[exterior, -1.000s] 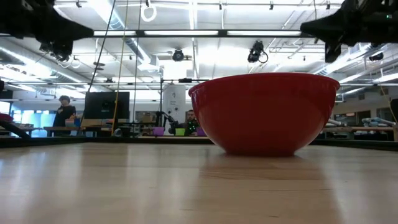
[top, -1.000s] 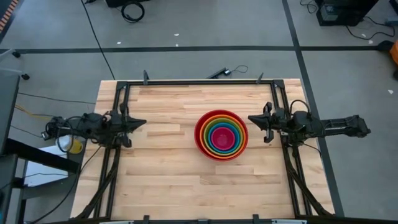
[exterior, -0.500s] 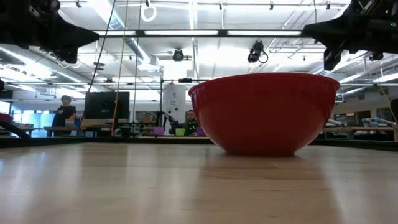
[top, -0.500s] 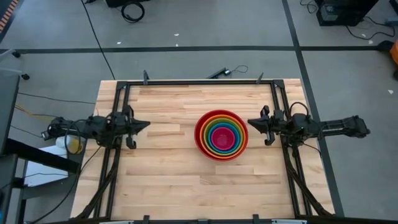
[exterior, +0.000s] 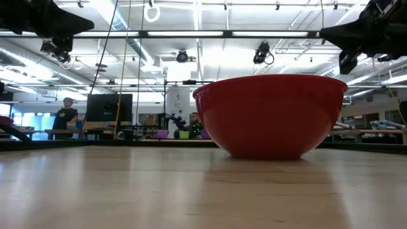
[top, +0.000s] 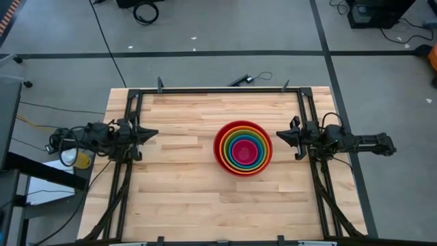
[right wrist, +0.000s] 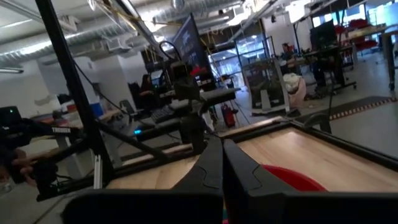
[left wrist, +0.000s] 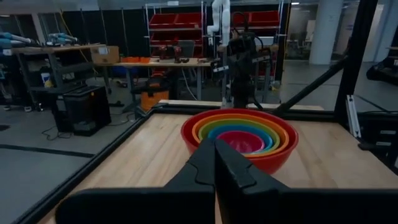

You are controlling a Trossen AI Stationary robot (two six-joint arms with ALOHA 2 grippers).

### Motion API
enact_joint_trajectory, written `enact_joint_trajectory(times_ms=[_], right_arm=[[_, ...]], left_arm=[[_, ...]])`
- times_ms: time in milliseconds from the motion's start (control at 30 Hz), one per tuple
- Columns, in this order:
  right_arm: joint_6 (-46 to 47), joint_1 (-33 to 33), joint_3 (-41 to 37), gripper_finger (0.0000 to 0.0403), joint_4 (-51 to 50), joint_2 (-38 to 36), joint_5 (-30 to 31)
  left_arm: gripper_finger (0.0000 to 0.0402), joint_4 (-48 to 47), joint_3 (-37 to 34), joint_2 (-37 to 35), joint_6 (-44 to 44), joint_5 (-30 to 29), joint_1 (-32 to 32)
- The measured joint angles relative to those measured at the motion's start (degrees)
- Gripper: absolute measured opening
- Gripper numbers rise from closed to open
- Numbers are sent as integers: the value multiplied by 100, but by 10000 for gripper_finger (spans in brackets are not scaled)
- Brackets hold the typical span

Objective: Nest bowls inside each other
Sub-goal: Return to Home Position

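From above, we are holding the left gripper (top: 151, 133) over its own side of the table (top: 177, 198), fingers pressed together and carrying nothing. The bowls (top: 217, 149) are sitting nested straight ahead of its tips, well apart. The right gripper (top: 280, 135) is likewise closed and empty, pointing at the nest from the opposite side, with the rim near its tips. Both arms are lying stretched and roughly level, facing each other.

At table height, the red bowl (exterior: 270, 117) is resting flat on the wood. We are hovering both grippers above its rim line, one to each side.

Past the left fingers (left wrist: 233, 171), we are seeing the whole nest ahead: red bowl, orange bowl (left wrist: 193, 129), yellow bowl, lime green bowl (left wrist: 207, 132), blue bowl (left wrist: 266, 144) and magenta pink bowl (left wrist: 239, 142) innermost. Each looks seated, so we are judging the nesting done and only the parking of the arms left.

Past the right fingers (right wrist: 239, 171), only a sliver of red is showing just below and ahead of the tips.

The risk we are weighing is on the right side: if that arm were to dip or swing forward while folding home, its tips could clip the near rim. Light plastic would likely skid or tip, spilling the inner bowls. Lifting clear before turning would avoid that.
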Motion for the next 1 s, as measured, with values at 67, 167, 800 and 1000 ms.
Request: enact_joint_trajectory(times_ms=[67,167,800,1000], right_arm=[[9,0,0,0,-187,-146,6],[-8,0,1,1,-294,-258,20],[175,0,2,2,-146,-251,-150],[166,0,2,2,-143,-249,-131]], left_arm=[[0,-11,4,0,0,0,0],[0,-29,4,0,-2,56,0],[0,1302,-958,2,-138,538,0],[0,2446,-1676,4,-236,543,0]])
